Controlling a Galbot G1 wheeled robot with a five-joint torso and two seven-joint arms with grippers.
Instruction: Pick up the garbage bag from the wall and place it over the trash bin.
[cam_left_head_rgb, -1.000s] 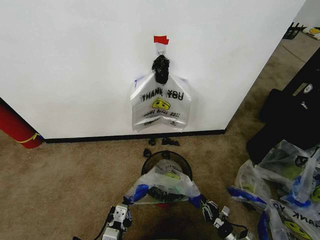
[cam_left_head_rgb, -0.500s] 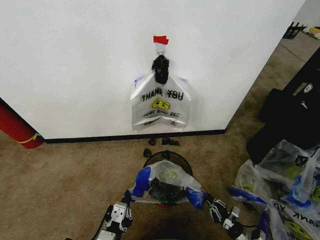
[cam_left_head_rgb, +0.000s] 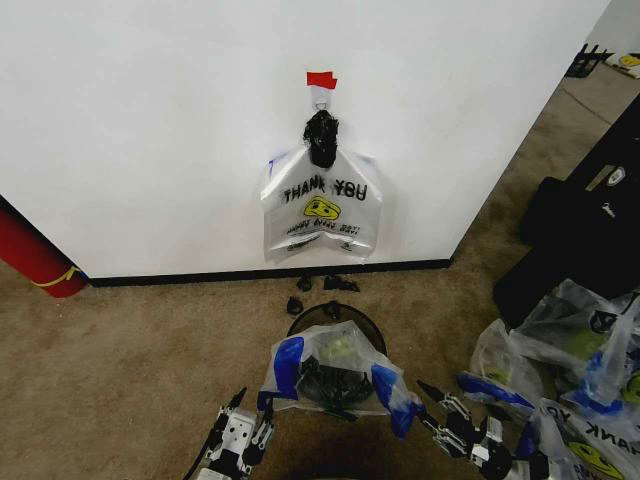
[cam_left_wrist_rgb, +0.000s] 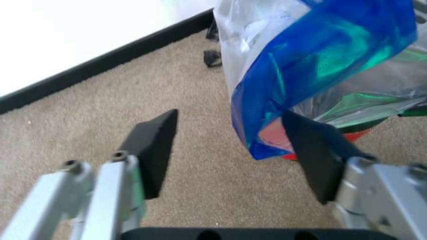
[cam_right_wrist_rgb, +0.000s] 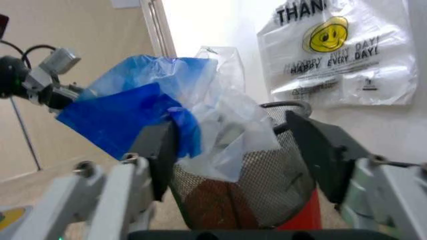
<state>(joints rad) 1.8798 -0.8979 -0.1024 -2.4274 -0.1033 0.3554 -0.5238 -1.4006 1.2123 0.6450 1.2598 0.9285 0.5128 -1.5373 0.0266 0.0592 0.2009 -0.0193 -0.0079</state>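
Garbage bag (cam_left_head_rgb: 335, 368) draped over the trash bin (cam_left_head_rgb: 334, 322) below the wall (cam_left_head_rgb: 150, 130), blue handles loose; best to back left gripper (cam_left_head_rgb: 241, 432) and right gripper (cam_left_head_rgb: 455, 417), both spread wide, away without snagging plastic.

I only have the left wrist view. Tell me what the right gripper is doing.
Observer: The right gripper is open beside the trash bin, not clamped on the garbage bag draped over it.
Operator: Report whether the bag covers the whole rim.
Observer: No. In the head view the bin's far rim is bare; the bag sits over the near side.
Operator: Check the wall.
Observer: A second bag with the same print hangs on the wall, under a black bundle.
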